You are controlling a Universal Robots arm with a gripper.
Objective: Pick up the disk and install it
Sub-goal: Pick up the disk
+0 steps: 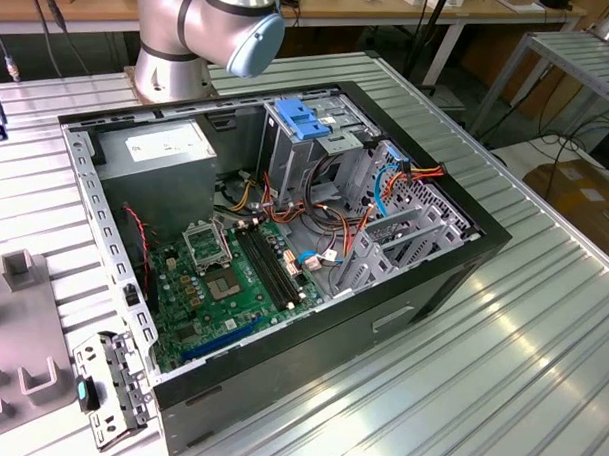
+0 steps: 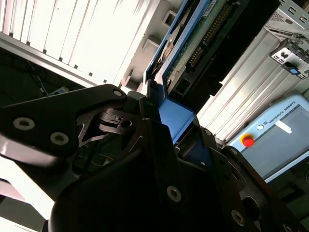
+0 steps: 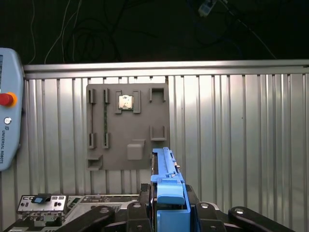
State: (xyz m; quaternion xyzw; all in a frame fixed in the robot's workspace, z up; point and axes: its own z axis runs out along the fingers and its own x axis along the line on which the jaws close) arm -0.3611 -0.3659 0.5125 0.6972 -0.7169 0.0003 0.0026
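Note:
The disk (image 2: 203,38) is a flat dark drive framed by bright blue rails, and my gripper (image 2: 169,118) is shut on its blue end tab. In the first wrist view the disk (image 3: 166,179) shows edge-on as a narrow blue strip rising from between the black fingers of the gripper (image 3: 166,205). It is held in the air above the ribbed metal table, over a grey fixture plate (image 3: 128,126). The open computer case (image 1: 284,237) lies on its side on the table in the exterior view, with the drive cage (image 1: 318,138) at its far end.
A light-blue latch plate (image 1: 302,118) tops the drive cage. Orange and blue cables (image 1: 386,186) cross the case beside the green motherboard (image 1: 233,276). The arm's base (image 1: 176,43) stands behind the case. A teach pendant (image 3: 7,106) and a loose metal bracket (image 1: 109,386) lie beside the fixture plate (image 1: 21,328).

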